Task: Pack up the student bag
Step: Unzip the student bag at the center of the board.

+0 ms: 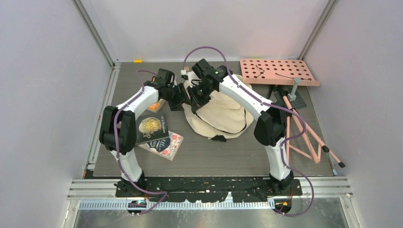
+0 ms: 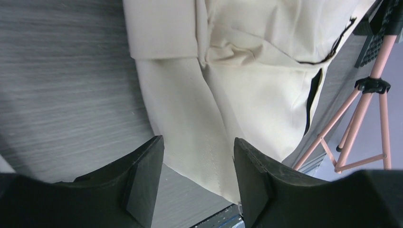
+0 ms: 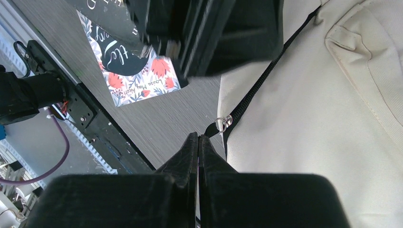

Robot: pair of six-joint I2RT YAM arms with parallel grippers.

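Handling: the large soft cream fabric student bag [image 1: 223, 116] looks limp and light. It will likely sag and fold, so take it by the zip edge or a strap, not the flat panel.
Look: creased and slumped, with a black zip [image 3: 256, 90] along one seam.
Books: a dark-covered book [image 1: 151, 127] and a floral-covered book [image 1: 165, 145] lie on the grey desk [image 1: 214, 159], left of the bag.
Left hand [image 2: 197, 156]: jaws well apart, gripping nothing, over the bag's cream cloth.
Bag place: mid-desk, between both arms.
Right hand [image 3: 198, 140]: fingers pressed together beside the silver zip puller [image 3: 221, 123]; whether they pinch its tab, I cannot tell.
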